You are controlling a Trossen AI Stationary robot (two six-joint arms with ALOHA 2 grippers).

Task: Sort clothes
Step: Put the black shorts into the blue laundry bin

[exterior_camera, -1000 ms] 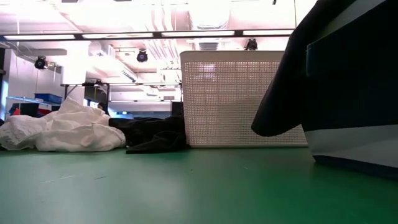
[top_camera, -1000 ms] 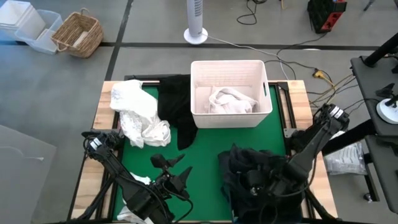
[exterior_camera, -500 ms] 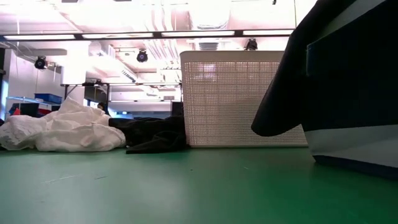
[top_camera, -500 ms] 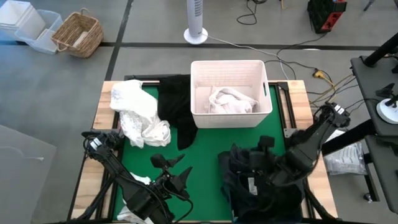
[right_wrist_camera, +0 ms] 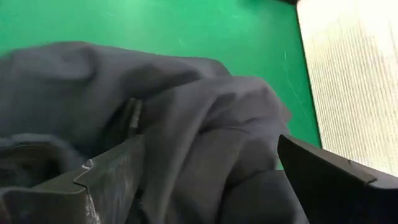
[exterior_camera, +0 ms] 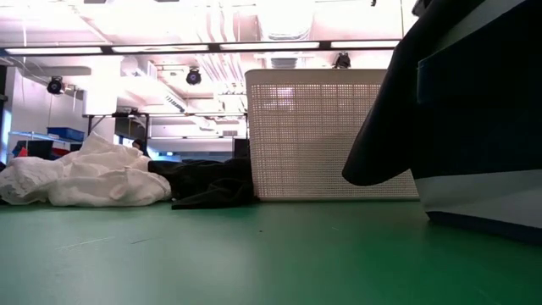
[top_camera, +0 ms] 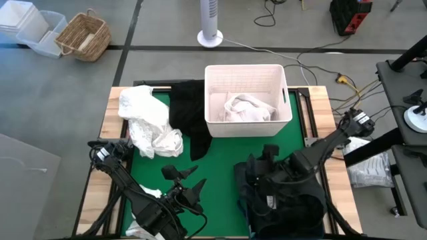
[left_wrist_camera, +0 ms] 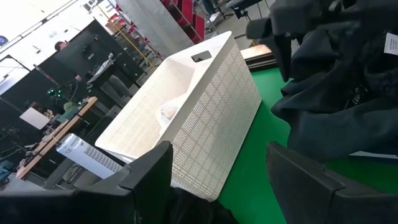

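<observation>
Both arms are dark, near-black, built of slim tubular links joined by chunkier rounded joint housings. The left arm (top_camera: 117, 175) carries a pale, whitish fitting at its upper joint, and black cables run alongside its links. The right arm (top_camera: 331, 148) has a similar light-coloured fitting near its elbow. The left gripper (left_wrist_camera: 217, 180) has flat, broad, matte charcoal fingers with bevelled edges; the right gripper (right_wrist_camera: 211, 174) has matching angular, dark grey fingers.
</observation>
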